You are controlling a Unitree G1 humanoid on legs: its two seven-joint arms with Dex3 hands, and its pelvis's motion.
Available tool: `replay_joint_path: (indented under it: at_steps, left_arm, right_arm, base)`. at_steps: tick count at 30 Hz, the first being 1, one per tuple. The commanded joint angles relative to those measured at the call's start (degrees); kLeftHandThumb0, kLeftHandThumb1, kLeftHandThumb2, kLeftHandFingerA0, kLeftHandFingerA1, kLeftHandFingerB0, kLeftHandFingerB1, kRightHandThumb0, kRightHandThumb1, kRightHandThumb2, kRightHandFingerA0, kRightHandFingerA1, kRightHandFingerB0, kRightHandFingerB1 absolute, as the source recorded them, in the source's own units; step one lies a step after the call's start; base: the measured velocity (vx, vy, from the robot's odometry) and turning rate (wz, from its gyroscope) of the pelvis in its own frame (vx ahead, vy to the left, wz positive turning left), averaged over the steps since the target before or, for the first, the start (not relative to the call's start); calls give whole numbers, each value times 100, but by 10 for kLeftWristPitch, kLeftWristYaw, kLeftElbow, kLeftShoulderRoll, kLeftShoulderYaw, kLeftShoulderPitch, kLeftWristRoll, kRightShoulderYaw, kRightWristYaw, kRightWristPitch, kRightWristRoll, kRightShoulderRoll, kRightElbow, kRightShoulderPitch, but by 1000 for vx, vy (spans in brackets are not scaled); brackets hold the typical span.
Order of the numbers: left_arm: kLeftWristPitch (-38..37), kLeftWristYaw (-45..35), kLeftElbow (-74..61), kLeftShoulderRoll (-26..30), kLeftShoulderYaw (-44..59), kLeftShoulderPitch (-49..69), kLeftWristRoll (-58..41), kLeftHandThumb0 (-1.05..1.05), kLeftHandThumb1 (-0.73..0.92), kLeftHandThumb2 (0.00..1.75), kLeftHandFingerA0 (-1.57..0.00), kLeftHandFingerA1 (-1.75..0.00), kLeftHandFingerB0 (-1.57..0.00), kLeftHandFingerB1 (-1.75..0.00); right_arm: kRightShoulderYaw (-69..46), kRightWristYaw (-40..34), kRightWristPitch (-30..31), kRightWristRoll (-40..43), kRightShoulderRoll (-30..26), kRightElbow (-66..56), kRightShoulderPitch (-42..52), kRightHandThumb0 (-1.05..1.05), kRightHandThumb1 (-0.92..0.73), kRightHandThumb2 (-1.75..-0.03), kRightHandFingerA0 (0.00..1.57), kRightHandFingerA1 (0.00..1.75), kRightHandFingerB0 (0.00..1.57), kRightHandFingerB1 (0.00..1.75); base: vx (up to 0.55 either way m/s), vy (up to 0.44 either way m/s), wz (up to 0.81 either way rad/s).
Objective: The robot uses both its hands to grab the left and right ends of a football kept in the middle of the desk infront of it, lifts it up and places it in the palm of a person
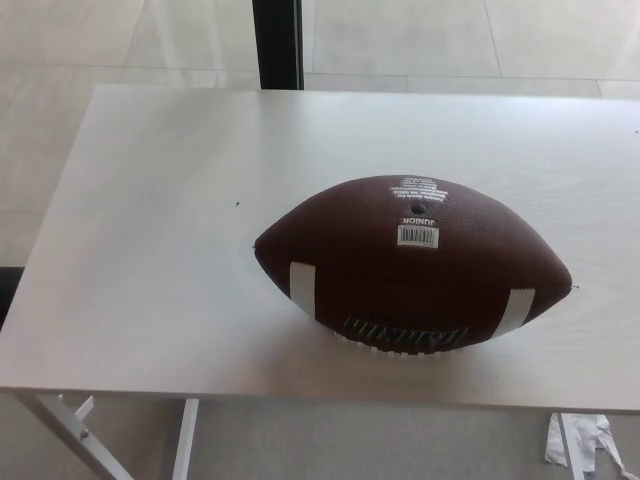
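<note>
Nothing is done yet, I judge: the football [412, 265] lies on its side on the counter [150, 250], right of its middle, neither of my hands is in view, and grasping, lifting and handing over all remain.

Before me: pale tiled floor [420, 40] beyond the far table edge, with one dark upright post [278, 44] standing on it. Below my near edge, crumpled white scrap [585, 440] lies at right.
</note>
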Motion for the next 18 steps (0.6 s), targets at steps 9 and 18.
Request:
replay_joint_path:
  at_steps: [9, 18]
  left_arm:
    - [81, 18, -193, 70, 149, -103, -136, -85, 63, 100, -32, -57, -21, -46]
    - [188, 44, -362, 113, 65, -341, -153, -92, 55, 98, -35, -53, -27, -45]
  right_arm:
    - [-220, -43, 119, 200, -39, -176, -105, -93, -70, -110, 13, 48, 4, 30]
    - [-148, -74, 149, 180, -14, -358, -232, -94, -74, -114, 47, 68, 9, 41]
  base:
    - [0, 0, 0]
    - [0, 0, 0]
